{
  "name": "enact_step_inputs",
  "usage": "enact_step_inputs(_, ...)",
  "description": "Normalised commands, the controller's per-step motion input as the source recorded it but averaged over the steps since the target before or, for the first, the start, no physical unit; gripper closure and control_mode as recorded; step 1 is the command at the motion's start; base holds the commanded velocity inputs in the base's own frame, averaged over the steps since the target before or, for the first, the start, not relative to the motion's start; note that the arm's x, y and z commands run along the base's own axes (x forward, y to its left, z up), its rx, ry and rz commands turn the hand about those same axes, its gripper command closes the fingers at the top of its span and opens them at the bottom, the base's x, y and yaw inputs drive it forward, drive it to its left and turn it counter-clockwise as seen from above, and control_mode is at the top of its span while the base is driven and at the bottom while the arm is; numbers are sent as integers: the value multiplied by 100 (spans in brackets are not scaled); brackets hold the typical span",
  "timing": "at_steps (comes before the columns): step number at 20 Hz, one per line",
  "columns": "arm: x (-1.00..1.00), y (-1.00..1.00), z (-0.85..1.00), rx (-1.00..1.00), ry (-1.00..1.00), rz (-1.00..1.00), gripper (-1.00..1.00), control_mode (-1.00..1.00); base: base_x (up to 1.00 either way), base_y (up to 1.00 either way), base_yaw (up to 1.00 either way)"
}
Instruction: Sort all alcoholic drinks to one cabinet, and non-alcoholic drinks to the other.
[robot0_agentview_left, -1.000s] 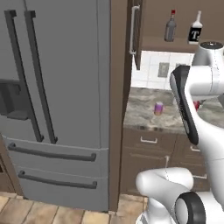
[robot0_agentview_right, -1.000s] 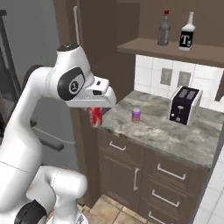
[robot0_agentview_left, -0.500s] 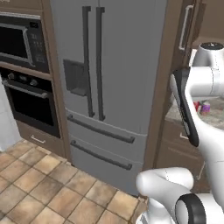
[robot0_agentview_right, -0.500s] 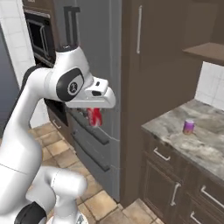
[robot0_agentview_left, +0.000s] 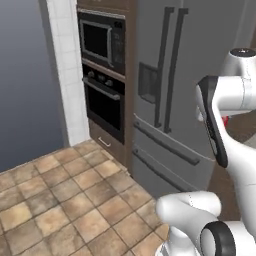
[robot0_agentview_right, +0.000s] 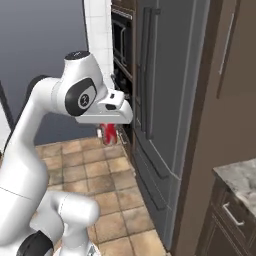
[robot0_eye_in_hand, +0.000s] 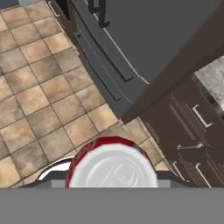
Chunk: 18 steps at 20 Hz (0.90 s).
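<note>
Hand view: the red can with its silvery top sits at 6 o'clock, right under the camera, with brown floor tiles far below it.
Jaws: pinching the red can; the fingertips themselves are hidden behind it, so how deep the hold goes I cannot tell.
Right base view: the gripper hangs under the white wrist, the can hanging below it at about 6 o'clock, held out over open floor.
Surroundings: grey fridge at 3 o'clock of the can in the right base view, wall oven at 9 o'clock of the fridge in the left base view; a corner of stone counter shows at the right edge.
Risk one: a shallow grip could let the can slip, and it would drop to the tiles.
Risk two: swinging the arm could knock the can against the fridge doors nearby.
Risk three: no open cabinet shows here, so the can could end up with the wrong drinks.
</note>
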Motion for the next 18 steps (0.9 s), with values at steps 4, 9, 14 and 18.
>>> enact_step_inputs(4,0,0,0,0,0,0,100,100,-5,0,67)
enact_step_inputs(9,0,0,0,0,0,0,100,100,-1,0,70)
enact_step_inputs(14,0,0,0,0,0,0,100,100,0,0,71)
enact_step_inputs(18,0,0,0,0,0,0,100,100,0,0,71)
